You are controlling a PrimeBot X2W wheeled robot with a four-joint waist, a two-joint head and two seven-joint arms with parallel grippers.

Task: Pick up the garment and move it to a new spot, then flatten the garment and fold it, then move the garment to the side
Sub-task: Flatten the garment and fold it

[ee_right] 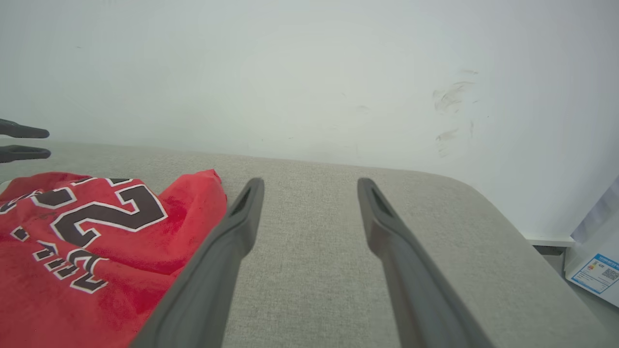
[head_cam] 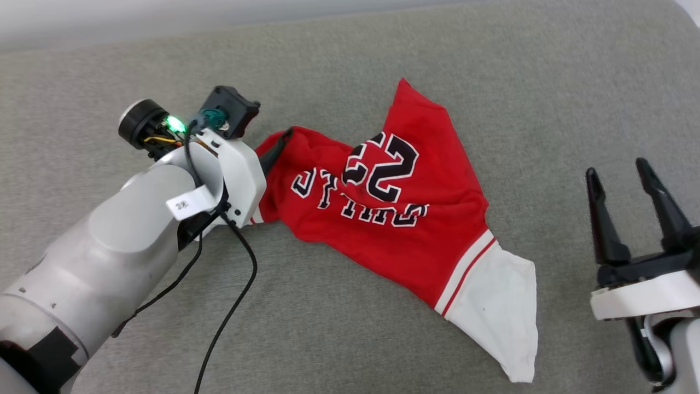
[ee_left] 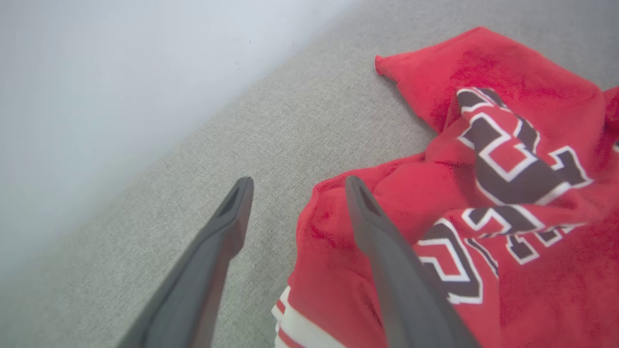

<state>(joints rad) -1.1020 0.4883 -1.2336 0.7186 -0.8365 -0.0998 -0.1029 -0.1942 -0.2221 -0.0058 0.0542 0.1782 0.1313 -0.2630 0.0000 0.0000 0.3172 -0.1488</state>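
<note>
Left tool [ee_left: 298, 181] spread, empty, at garment [head_cam: 415, 241] edge; right tool [head_cam: 618, 167] spread, well apart; grey cushion [head_cam: 328, 65] beneath, wall [ee_right: 290, 72] behind.

Left arm [head_cam: 126, 235] reaches in from lower left of head view, forearm angled up and right. Left end effector [ee_left: 299, 180]: fingers spread apart, gripping nothing. Right end effector [head_cam: 616, 167] sits lower right, fingers pointing up, spread wide, empty.
</note>
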